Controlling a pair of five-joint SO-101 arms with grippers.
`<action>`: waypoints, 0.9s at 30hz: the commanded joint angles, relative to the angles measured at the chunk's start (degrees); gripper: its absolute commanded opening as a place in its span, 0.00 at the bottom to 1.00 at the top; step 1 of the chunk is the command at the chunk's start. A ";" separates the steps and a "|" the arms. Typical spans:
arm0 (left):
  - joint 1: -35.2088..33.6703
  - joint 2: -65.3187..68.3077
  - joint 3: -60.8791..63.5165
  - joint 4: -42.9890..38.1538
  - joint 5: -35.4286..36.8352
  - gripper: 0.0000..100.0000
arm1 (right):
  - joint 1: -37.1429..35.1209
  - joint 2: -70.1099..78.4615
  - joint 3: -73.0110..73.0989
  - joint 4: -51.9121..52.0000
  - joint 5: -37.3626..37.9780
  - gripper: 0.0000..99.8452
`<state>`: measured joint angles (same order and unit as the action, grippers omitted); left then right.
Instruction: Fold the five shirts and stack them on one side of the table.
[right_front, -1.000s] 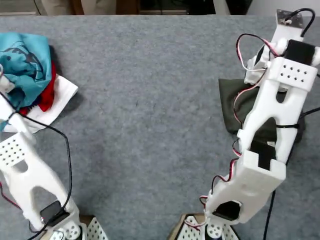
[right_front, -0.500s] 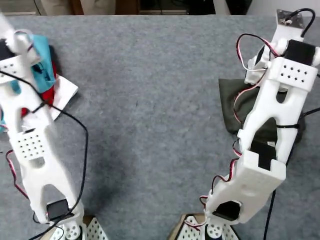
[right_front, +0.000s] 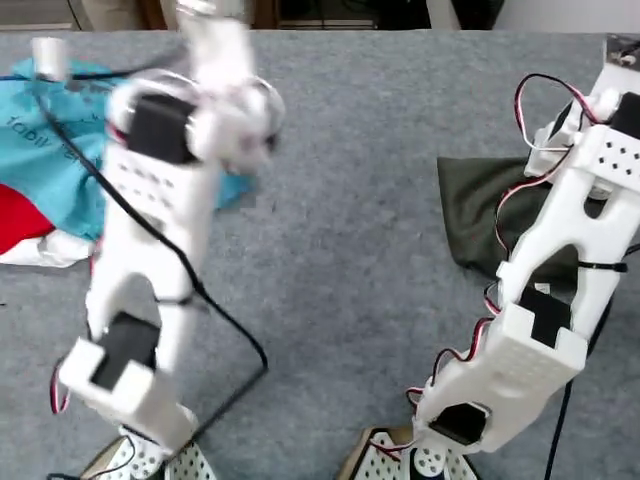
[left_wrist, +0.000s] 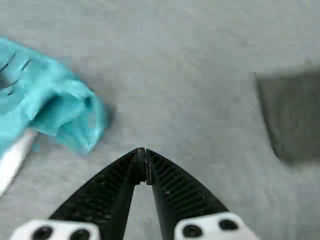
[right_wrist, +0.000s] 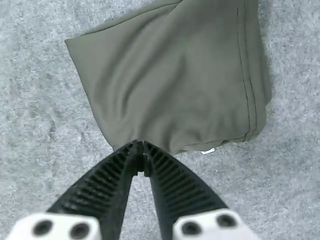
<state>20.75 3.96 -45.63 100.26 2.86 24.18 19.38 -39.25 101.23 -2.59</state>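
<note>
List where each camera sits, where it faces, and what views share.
High view: fixed above the table, looking down; left arm over the teal shirt, right arm over the olive shirt.
Left wrist view: on the left wrist, past the shut left gripper toward teal shirt and olive shirt.
Right wrist view: on the right wrist, down past the shut right gripper onto the olive shirt.
Shared: the olive shirt, in all three.
</note>
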 joint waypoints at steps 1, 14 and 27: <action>10.02 -6.11 5.63 0.53 -2.20 0.02 | 0.75 -6.90 -0.75 1.05 0.44 0.01; -18.99 -9.54 13.71 -1.14 -4.04 0.04 | -0.92 -10.86 -0.40 0.88 4.40 0.01; -56.00 10.51 36.75 -33.49 -4.22 0.21 | -11.38 -10.77 4.09 0.79 4.22 0.01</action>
<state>-33.32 12.31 -10.11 73.27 -0.92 15.91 12.09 -35.30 101.23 1.45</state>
